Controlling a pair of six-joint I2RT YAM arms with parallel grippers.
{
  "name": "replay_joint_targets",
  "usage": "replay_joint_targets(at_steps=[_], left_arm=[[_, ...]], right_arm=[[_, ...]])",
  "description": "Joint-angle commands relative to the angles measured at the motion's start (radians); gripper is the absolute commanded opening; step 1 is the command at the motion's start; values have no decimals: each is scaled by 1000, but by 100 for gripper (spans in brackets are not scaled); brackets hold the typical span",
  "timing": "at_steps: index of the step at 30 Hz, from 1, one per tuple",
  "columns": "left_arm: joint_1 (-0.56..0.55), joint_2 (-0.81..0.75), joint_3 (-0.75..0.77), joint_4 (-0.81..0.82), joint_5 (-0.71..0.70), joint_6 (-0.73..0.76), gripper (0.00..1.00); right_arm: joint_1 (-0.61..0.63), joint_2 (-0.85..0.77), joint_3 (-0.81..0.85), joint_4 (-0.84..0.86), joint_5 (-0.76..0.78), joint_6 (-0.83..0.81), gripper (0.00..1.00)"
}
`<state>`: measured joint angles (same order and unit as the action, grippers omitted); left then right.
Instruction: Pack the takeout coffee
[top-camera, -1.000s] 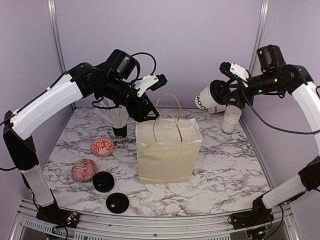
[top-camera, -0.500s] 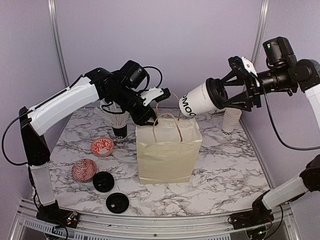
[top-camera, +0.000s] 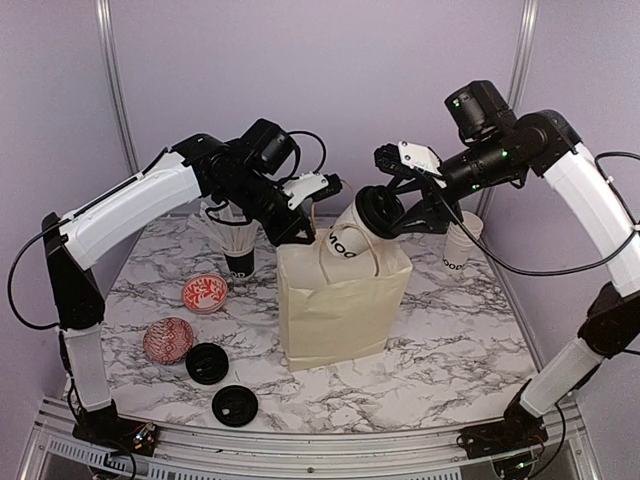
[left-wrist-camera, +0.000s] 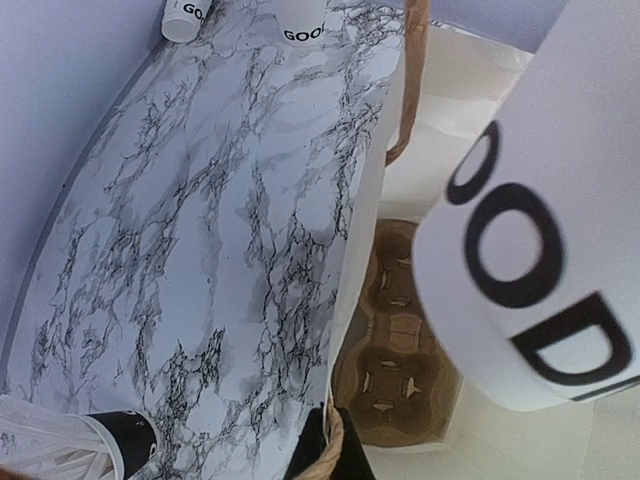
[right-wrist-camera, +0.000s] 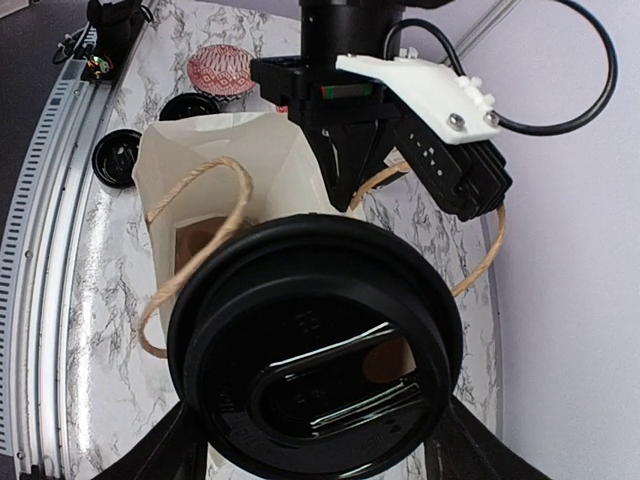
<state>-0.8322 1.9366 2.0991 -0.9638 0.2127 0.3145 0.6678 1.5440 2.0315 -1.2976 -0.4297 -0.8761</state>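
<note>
A cream paper bag (top-camera: 340, 305) with twine handles stands mid-table. My left gripper (top-camera: 303, 236) is shut on its back-left rim (left-wrist-camera: 336, 452), pinching the paper and the handle's base. My right gripper (top-camera: 386, 212) is shut on a takeout coffee cup (top-camera: 346, 241), which is white with a black lid (right-wrist-camera: 315, 345). The cup is tilted, its base dipping into the bag's mouth. In the left wrist view the cup (left-wrist-camera: 545, 250) hangs above a brown cardboard cup carrier (left-wrist-camera: 400, 375) on the bag's floor. In the right wrist view the fingers (right-wrist-camera: 165, 450) flank the lid.
A stack of white paper cups (top-camera: 462, 243) stands at the back right. A black cup of white sticks (top-camera: 238, 246) is behind the bag on the left. Two red-patterned bowls (top-camera: 205, 293) (top-camera: 167, 340) and two loose black lids (top-camera: 207, 363) (top-camera: 235, 405) lie front left.
My right arm has swung left and down, carrying the cup from the back right to the bag's mouth. My left gripper has closed on the bag's rim, and the bag leans slightly.
</note>
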Motion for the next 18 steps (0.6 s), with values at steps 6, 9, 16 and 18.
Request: replay_joint_targets(at_steps=[6, 9, 16, 18], left_arm=[[-39, -66, 35, -18, -62, -29, 0], [-56, -67, 39, -15, -87, -27, 0], [-88, -67, 41, 6, -159, -35, 0], [-95, -69, 39, 17, -175, -49, 0]], right_arm=[[106, 66, 38, 27, 234, 46, 53], [125, 61, 2, 30, 261, 59, 52], [129, 33, -64, 12, 250, 77, 52], [130, 20, -82, 0, 254, 77, 51]])
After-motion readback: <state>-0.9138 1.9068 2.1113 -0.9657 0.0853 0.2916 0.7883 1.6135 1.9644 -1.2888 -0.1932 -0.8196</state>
